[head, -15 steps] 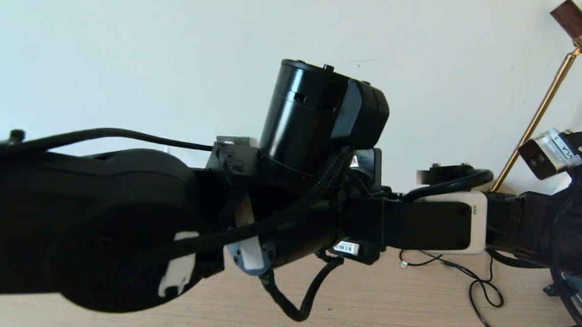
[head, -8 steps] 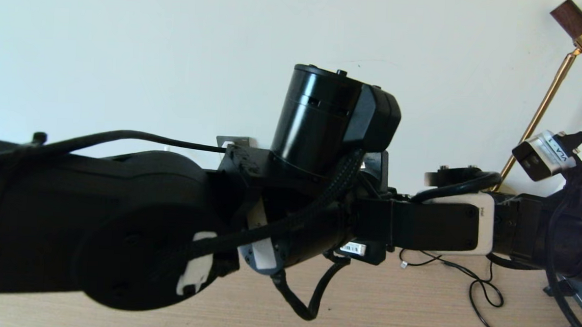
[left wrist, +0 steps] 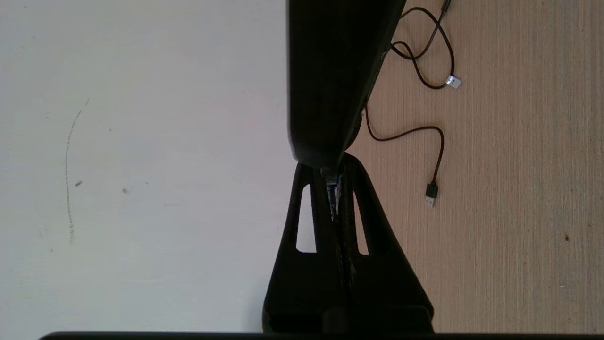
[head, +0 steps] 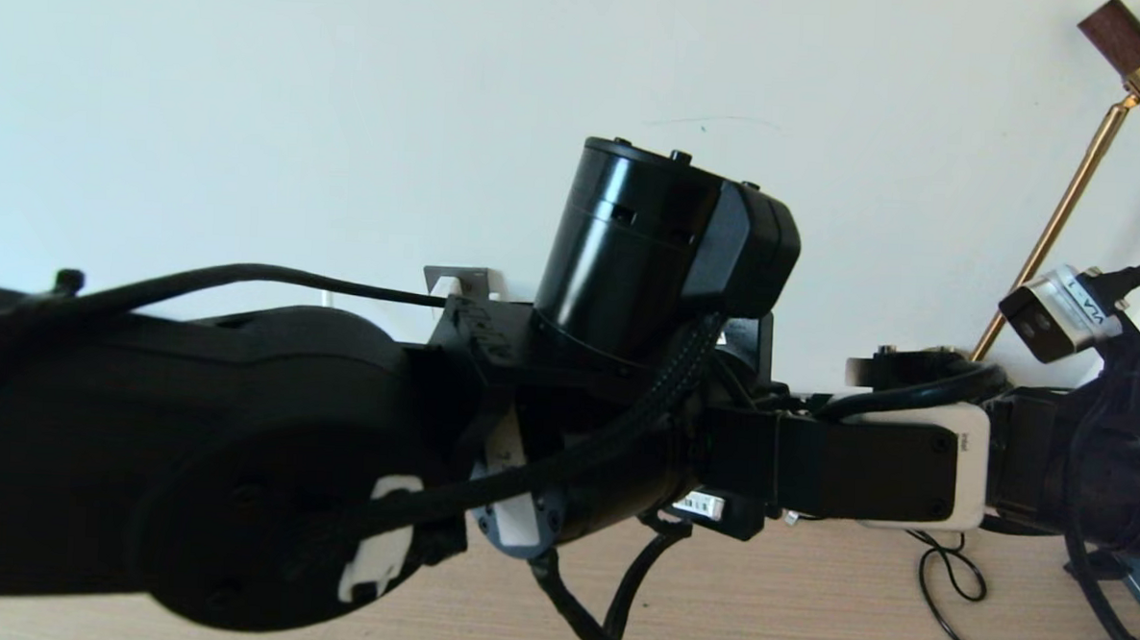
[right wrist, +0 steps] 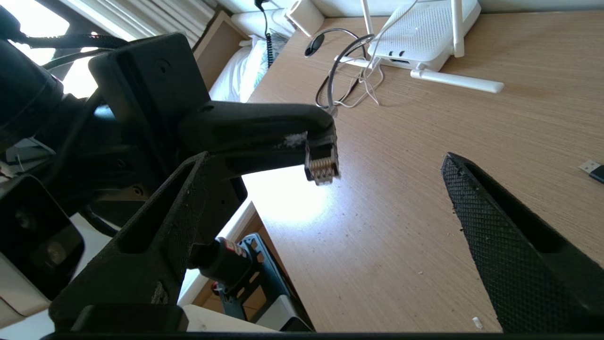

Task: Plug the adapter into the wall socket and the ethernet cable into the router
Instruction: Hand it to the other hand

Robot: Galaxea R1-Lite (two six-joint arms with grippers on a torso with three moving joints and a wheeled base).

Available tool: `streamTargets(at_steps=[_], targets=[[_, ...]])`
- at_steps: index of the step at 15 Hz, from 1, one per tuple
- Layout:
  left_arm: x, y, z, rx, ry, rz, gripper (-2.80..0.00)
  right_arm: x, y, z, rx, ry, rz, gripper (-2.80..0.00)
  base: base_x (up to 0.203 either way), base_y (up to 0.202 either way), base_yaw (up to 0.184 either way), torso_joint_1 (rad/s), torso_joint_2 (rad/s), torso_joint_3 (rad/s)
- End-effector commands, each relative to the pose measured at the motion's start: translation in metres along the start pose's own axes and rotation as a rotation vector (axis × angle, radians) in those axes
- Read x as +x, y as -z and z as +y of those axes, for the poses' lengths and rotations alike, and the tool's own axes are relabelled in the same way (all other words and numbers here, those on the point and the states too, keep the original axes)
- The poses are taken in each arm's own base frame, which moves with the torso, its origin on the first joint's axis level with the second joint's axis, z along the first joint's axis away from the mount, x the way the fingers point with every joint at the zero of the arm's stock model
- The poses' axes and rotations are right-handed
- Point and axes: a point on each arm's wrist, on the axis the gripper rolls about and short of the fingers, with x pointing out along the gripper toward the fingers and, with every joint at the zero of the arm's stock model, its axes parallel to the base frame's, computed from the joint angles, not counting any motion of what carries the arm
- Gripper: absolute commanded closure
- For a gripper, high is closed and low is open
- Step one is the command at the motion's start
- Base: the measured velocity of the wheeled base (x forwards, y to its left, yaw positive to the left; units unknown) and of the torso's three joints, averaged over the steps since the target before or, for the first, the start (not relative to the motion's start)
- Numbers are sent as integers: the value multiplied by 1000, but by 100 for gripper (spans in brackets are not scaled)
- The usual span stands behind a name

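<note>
In the left wrist view my left gripper (left wrist: 332,189) is shut on the ethernet cable. The cable's small clear plug (right wrist: 322,163) sticks out past the left fingertip, gold contacts showing, above the wooden table. My right gripper (right wrist: 325,157) is open, its two fingertips (right wrist: 455,165) standing wide on either side of the plug without touching it. The cable's loop (right wrist: 332,75) trails back toward the white router (right wrist: 424,30), which lies flat at the far end with its antennas. A small white block (right wrist: 306,16) beyond it may be the adapter. The wall socket is in the head view, just above my left arm.
My left arm (head: 237,459) fills most of the head view, meeting the right arm (head: 1083,467) at the right. Thin black USB cables (left wrist: 432,193) lie on the wooden table (head: 808,600). A brass lamp (head: 1066,207) leans at the far right. The table's edge (right wrist: 245,208) is close by.
My left arm has shifted to the right and my right arm slightly to the left, both slightly lower in the head view, staying together. The left gripper's hold on the cable is unchanged.
</note>
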Motion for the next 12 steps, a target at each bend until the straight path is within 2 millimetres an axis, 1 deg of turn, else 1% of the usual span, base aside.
streamTargets(at_steps=[1,12], targets=[[-2,0,1,5,-5,-3,0,-1,0,1,-1,-6,-2,0,0,0,0,0,0,0],[-1,-4,-8,13,9,-18,0,0,-2,2,-8,-9,-6,0,0,0,0,0,0,0]])
